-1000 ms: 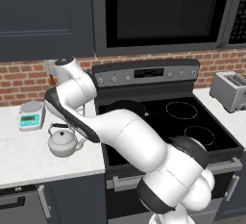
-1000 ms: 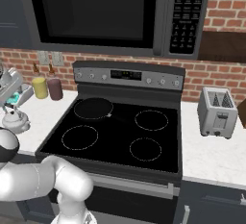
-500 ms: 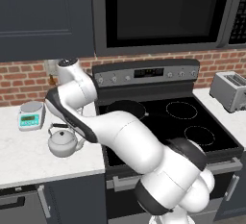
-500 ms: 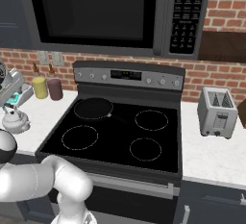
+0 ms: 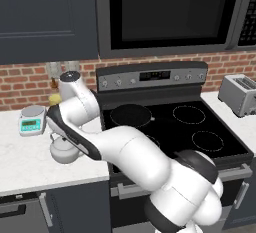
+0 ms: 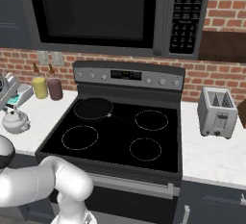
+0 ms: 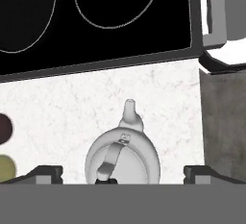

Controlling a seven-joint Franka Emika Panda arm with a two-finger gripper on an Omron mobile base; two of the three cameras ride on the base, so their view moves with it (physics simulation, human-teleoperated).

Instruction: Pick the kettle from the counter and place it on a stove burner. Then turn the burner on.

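Hand view: kettle (image 7: 122, 158) on the counter (image 7: 72, 103), centred between the wide-spread fingers (image 7: 43, 173), untouched.

No legible text anywhere. Faint pale marks on the stove's control display (image 6: 125, 74), on the microwave keypad (image 6: 186, 14) and on the scale's readout (image 5: 31, 124), all too small to read.

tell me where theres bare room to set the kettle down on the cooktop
The right-front ring, the left-front ring and the right-rear ring are all bare glass. The left-rear spot is taken by the black pan. The kettle sits on the counter, clear of the scale and two jars.
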